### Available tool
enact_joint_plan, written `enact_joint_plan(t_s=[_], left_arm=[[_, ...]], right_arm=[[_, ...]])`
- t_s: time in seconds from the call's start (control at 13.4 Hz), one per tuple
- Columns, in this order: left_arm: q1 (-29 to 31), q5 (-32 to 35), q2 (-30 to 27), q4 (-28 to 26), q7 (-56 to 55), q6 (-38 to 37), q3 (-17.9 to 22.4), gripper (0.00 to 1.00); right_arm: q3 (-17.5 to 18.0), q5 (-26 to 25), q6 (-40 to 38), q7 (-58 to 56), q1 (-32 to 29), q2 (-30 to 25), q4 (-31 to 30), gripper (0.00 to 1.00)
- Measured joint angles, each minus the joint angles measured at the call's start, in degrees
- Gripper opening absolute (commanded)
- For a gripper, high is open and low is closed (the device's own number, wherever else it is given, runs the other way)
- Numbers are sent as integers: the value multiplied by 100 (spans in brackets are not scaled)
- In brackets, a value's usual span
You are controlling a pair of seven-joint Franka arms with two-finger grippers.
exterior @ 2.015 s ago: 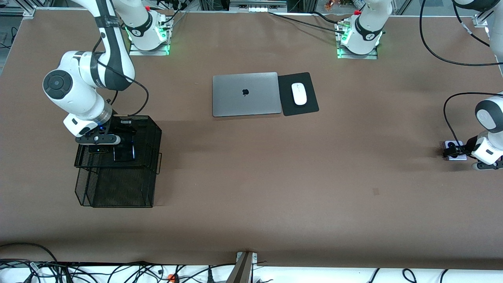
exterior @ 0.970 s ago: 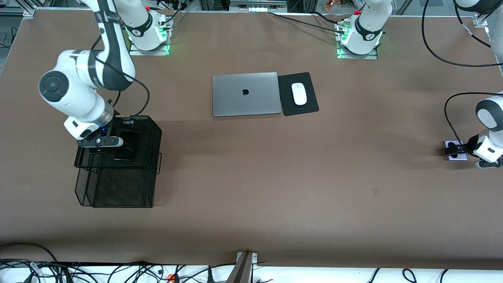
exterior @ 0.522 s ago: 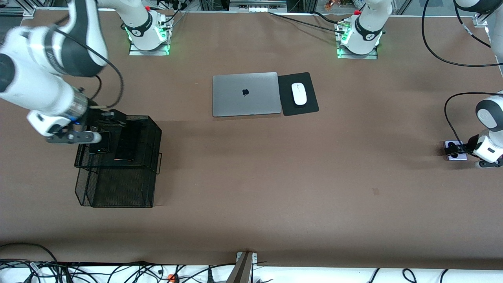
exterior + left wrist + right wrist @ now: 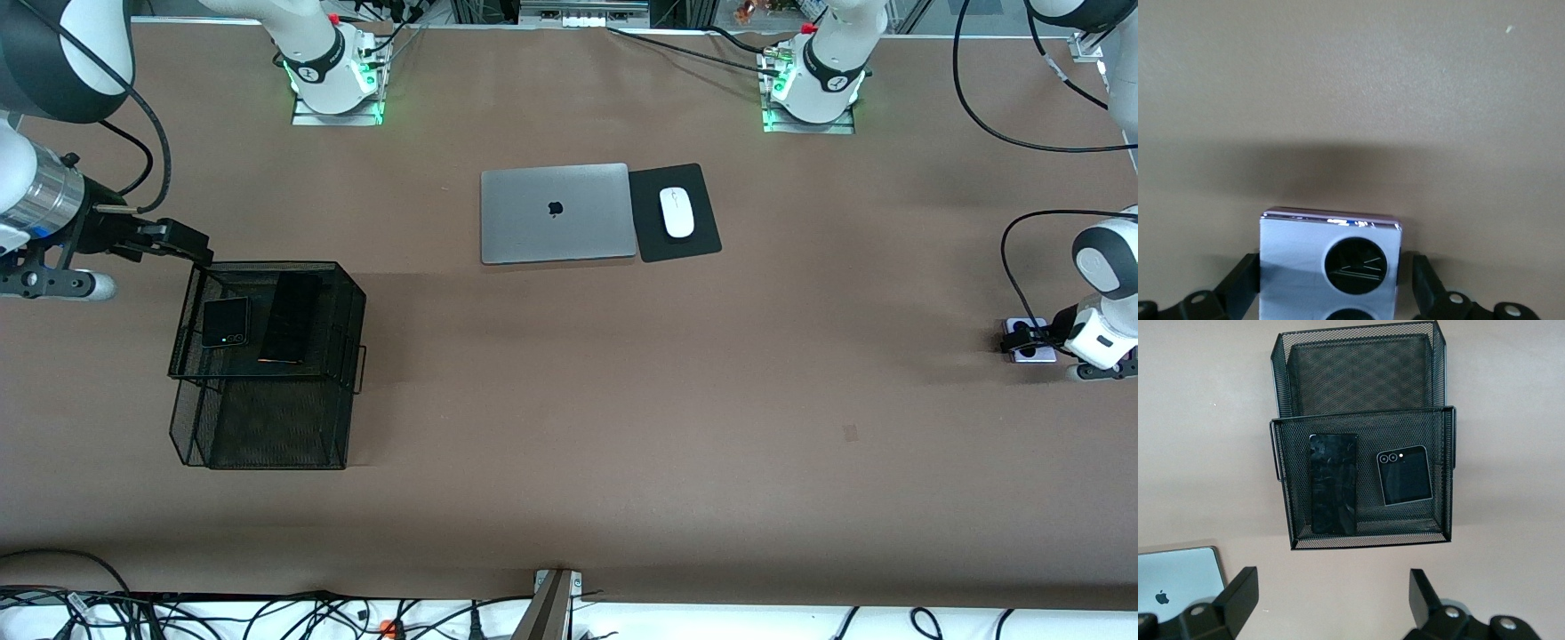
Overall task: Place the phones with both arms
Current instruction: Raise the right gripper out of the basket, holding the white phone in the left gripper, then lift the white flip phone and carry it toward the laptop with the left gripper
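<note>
A small squarish black phone (image 4: 224,322) and a long slim black phone (image 4: 291,318) lie side by side on the upper tier of a black mesh tray (image 4: 267,427). Both also show in the right wrist view, the small phone (image 4: 1405,475) and the slim phone (image 4: 1333,483). My right gripper (image 4: 53,286) is open and empty, raised high beside the tray at the right arm's end of the table. The white-lavender phone (image 4: 1036,353) lies flat on the table at the left arm's end. My left gripper (image 4: 1333,263) is low and open, with a finger on each side of this phone (image 4: 1298,267).
A closed silver laptop (image 4: 556,213) lies mid-table toward the bases, with a white mouse (image 4: 677,212) on a black pad (image 4: 702,242) beside it. The tray's lower tier (image 4: 1358,380) holds nothing. Cables run along the table edge nearest the camera.
My right gripper has risen off the tray's upper tier and swung out past the tray toward the table's end, leaving the small black phone there. The left gripper has barely moved.
</note>
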Motion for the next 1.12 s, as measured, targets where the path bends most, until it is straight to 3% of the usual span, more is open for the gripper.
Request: enact_joint_plan(t_s=[0.15, 0.3, 0.45, 0.75, 1.12], left_arm=[[0, 0, 0, 0, 0, -27, 0, 79], [1, 0, 0, 0, 0, -30, 0, 41], [3, 0, -8, 4, 1, -39, 0, 21], [-13, 0, -56, 108, 96, -235, -19, 20], [-481, -4, -796, 1141, 140, -2821, -231, 20]], right_arm=[[0, -2, 0, 6, 2, 2, 3, 100], [0, -17, 0, 8, 2, 2, 5, 100], [2, -25, 9, 8, 5, 4, 11, 100], [22, -32, 21, 8, 29, 15, 59, 100], [22, -92, 24, 8, 35, 15, 70, 100]])
